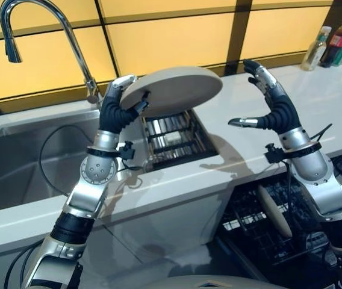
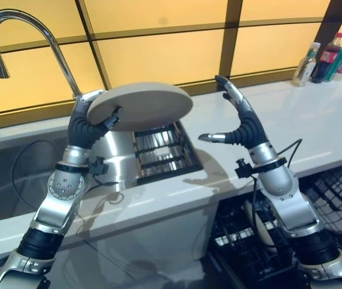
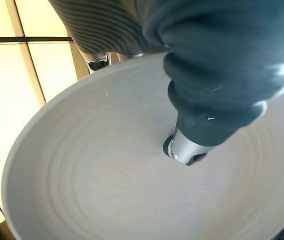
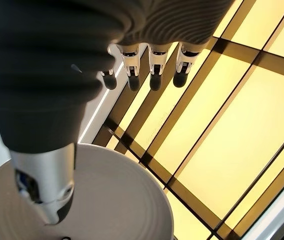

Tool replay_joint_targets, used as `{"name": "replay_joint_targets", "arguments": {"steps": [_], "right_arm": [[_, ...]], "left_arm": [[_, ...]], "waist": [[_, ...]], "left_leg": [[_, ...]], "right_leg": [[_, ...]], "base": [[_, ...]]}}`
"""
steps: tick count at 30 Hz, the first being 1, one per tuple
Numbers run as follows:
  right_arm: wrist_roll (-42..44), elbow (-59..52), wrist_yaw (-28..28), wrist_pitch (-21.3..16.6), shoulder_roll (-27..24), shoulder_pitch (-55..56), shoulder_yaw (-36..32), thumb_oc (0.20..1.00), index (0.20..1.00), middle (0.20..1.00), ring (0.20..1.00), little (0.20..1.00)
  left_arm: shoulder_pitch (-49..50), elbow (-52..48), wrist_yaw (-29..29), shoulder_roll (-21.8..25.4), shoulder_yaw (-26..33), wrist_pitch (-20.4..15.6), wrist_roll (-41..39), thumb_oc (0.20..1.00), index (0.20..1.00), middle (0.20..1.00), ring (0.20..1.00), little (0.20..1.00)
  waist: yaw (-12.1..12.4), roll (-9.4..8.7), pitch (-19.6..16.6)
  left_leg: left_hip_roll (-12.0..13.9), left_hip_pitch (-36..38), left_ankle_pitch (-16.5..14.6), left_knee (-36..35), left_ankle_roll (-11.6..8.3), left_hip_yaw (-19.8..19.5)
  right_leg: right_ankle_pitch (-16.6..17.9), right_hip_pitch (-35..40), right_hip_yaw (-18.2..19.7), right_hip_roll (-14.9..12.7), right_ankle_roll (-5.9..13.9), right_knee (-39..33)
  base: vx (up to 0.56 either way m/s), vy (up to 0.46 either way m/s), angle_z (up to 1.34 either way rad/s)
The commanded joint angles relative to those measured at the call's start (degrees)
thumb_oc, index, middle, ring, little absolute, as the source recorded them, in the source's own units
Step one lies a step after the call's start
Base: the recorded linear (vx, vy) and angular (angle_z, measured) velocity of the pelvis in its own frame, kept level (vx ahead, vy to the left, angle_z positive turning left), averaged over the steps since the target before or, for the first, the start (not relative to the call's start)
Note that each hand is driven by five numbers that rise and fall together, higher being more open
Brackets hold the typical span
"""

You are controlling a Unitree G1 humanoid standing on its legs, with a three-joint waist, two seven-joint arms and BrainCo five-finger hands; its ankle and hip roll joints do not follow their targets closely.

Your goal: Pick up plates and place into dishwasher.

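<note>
The round, pale grey ceramic plate (image 1: 172, 90) is in the air above the steel dish rack (image 1: 172, 138) that is sunk into the white countertop (image 1: 315, 114). The left hand (image 1: 118, 105) grips it at the rim on the side away from the rack's right edge: fingers wrap behind the rim and the thumb presses the near face, as the left wrist view shows with the thumb (image 3: 189, 145) planted on the plate's concave face. The plate tilts slightly, its free edge reaching out over the rack.

The right hand (image 1: 267, 108) stands to the right of the rack, above the countertop, fingers straight and spread, thumb out, holding nothing and apart from the plate's near edge. It looks posed to take the plate.

Judging from this, the step in hand is a handover. The black wire dishwasher basket (image 1: 279, 223) sits below and to the right of the rack, under the counter edge, with one plate (image 1: 274, 211) already standing in it. To do this well, the right hand should close on the free rim with the thumb on the near face and the fingers behind before the left hand lets go. A one-sided pinch on a smooth, wide plate may let it swing, so the tilt should be kept small.
</note>
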Motion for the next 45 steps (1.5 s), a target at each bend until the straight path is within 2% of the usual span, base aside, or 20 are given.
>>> {"name": "replay_joint_targets", "arguments": {"steps": [1,6,11,16,22,23,24,25,26,37,45], "right_arm": [[4.37,-3.1,2.31,-0.71,3.42,-3.29,-1.33,1.0,1.0,1.0,1.0,1.0],[8.55,-4.96,7.97,1.11,4.89,-3.38,1.0,1.0,1.0,1.0,1.0,1.0],[10.59,-6.22,13.59,3.67,5.55,-5.24,4.54,1.0,1.0,1.0,1.0,1.0],[11.72,-7.01,14.79,3.67,6.5,-6.41,6.62,1.0,1.0,1.0,1.0,1.0],[12.69,-7.83,13.41,4.16,8.71,-7.85,8.01,1.0,1.0,1.0,1.0,1.0],[12.8,-8.02,13.31,4.19,8.89,-7.84,8.09,0.906,0.906,0.906,0.906,0.906],[12.84,-8.25,13.26,4.37,9.04,-7.83,8.05,0.674,0.674,0.674,0.674,0.674],[12.89,-8.34,13.35,4.54,9.14,-7.83,8.01,0.307,0.307,0.307,0.307,0.307],[12.74,-8.52,13.38,4.79,9.06,-7.61,8.07,0.2,0.2,0.2,0.2,0.2],[6.47,-7.22,14.61,6.93,7.02,-6.23,8.68,0.2,0.2,0.2,0.2,0.2],[9.33,-6.2,12.75,6.26,6.03,-5.68,6.82,0.2,0.2,0.2,0.2,0.2]], "left_arm": [[-0.5,-2.97,-0.86,0.54,-0.57,-3.4,-3.65,0.2,0.2,0.2,0.2,0.2],[0.55,-0.92,-1.98,-1.38,-2.5,-4.11,-7.89,0.2,0.2,0.2,0.2,0.2],[0.93,0.88,-2.39,-2.79,-5.14,-5.63,-7.29,0.2,0.2,0.2,0.2,0.2],[0.57,1.5,-1.73,-2.92,-6.34,-6.06,-7.09,0.2,0.2,0.2,0.2,0.2],[0.99,1.55,-1.73,-3.24,-7.46,-5.69,-6.87,0.2,0.2,0.2,0.2,0.2],[1.11,1.53,-1.73,-3.22,-7.54,-5.74,-6.93,0.2,0.2,0.2,0.2,0.2],[1.23,1.54,-1.74,-3.14,-7.53,-5.87,-7.03,0.2,0.2,0.2,0.2,0.2],[1.33,1.45,-1.7,-3.11,-7.55,-5.86,-7.21,0.2,0.2,0.2,0.2,0.2],[1.41,1.24,-1.8,-3.1,-7.5,-5.78,-7.43,0.2,0.2,0.2,0.2,0.2],[0.56,-0.37,-1.28,-2.85,-7.47,-5.92,-6.86,0.2,0.2,0.2,0.2,0.2],[-0.51,-0.73,-0.58,-3.0,-7.22,-5.26,-7.97,0.2,0.2,0.2,0.2,0.2]], "waist": [[0.7,-2.55,-1.57],[0.72,-2.91,-1.34],[0.76,-3.41,-1.25],[0.8,-3.5,-1.12],[1.2,-3.58,-1.01],[1.25,-3.59,-1.03],[1.29,-3.57,-1.02],[1.32,-3.56,-1.02],[1.33,-3.57,-1.05],[0.96,-3.65,-1.0],[0.16,-3.49,-0.72]], "left_leg": [[-1.3,-0.64,-8.78,4.63,1.43,-1.92],[-1.24,-0.59,-8.85,4.71,1.63,-1.5],[-1.18,-0.48,-8.96,4.74,1.81,-0.91],[-1.07,-0.23,-8.97,4.67,1.85,-0.57],[-1.15,-0.18,-9.18,5.07,1.97,-0.51],[-1.16,-0.17,-9.2,5.08,1.98,-0.52],[-1.15,-0.16,-9.23,5.08,1.99,-0.52],[-1.15,-0.15,-9.26,5.06,1.99,-0.53],[-1.12,-0.18,-9.24,5.05,1.95,-0.51],[-1.24,0.07,-9.11,4.58,1.98,-0.85],[-1.23,0.39,-9.36,4.76,2.07,-0.22]], "right_leg": [[2.86,-3.85,1.0,-2.42,5.93,0.94],[2.84,-4.04,0.89,-2.68,6.0,1.21],[2.9,-4.19,1.02,-2.87,6.08,1.24],[2.92,-4.09,1.01,-3.0,6.27,1.27],[2.91,-3.92,0.87,-3.05,6.27,1.26],[2.91,-3.9,0.9,-3.05,6.27,1.23],[2.91,-3.89,0.94,-3.05,6.28,1.2],[2.94,-3.89,0.99,-3.05,6.32,1.13],[3.04,-3.92,1.05,-3.05,6.37,1.03],[3.53,-3.86,1.68,-3.07,6.58,0.41],[3.52,-4.04,2.07,-3.05,6.7,0.79]], "base": [[-0.01,-0.01,0.05],[0.0,0.0,0.0],[0.0,0.0,0.0],[0.0,0.0,0.0],[0.0,0.0,0.0],[0.0,0.0,0.0],[0.0,0.0,0.0],[0.0,0.0,0.0],[0.0,0.0,0.0],[0.0,0.0,0.0],[-0.02,0.012,0.0]]}}
